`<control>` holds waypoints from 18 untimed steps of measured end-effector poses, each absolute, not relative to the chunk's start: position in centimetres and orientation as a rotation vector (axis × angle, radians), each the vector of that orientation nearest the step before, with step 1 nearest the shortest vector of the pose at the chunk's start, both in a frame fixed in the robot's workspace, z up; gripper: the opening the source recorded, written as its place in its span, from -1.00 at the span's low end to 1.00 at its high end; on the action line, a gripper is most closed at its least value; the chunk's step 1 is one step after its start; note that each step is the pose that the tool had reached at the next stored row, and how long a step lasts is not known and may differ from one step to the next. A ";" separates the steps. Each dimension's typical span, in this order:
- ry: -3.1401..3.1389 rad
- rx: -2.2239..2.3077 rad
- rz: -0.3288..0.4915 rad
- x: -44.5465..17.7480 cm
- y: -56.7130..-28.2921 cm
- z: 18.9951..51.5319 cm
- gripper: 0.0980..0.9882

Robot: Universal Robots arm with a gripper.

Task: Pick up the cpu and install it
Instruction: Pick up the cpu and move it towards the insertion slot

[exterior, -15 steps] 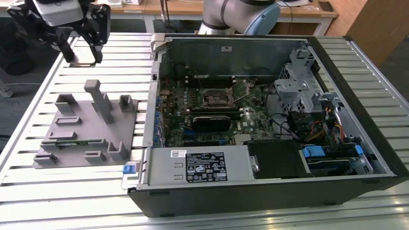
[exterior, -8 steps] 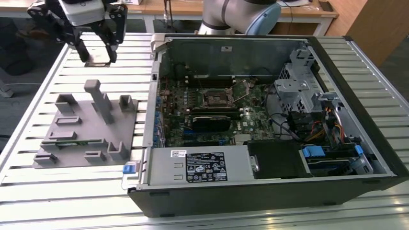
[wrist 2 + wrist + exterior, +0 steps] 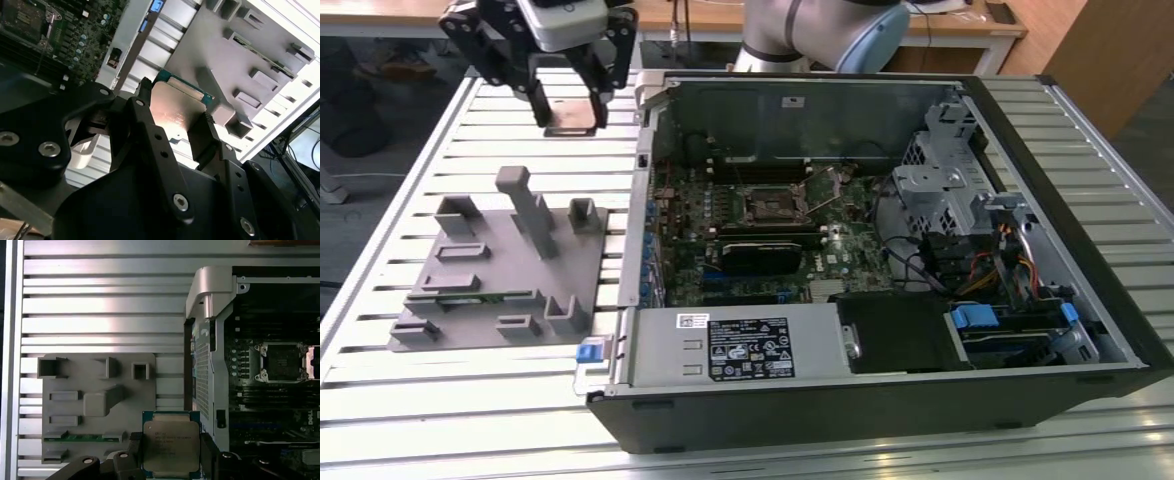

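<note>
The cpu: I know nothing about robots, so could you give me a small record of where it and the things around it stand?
cpu: clamped at its edges by the tool, metal top up
tool: shut on the cpu, raised above the slatted table, beside the open computer case
socket: inside the case, looks empty
grey fixture: on the table, green memory stick in one slot
</note>
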State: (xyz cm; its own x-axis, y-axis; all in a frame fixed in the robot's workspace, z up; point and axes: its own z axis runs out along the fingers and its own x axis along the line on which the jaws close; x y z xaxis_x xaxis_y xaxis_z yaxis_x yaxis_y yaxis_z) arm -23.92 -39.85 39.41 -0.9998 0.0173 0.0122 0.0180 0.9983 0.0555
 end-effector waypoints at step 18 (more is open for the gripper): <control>-3.129 -0.028 -0.087 -17.1 -37.9 39.2 0.00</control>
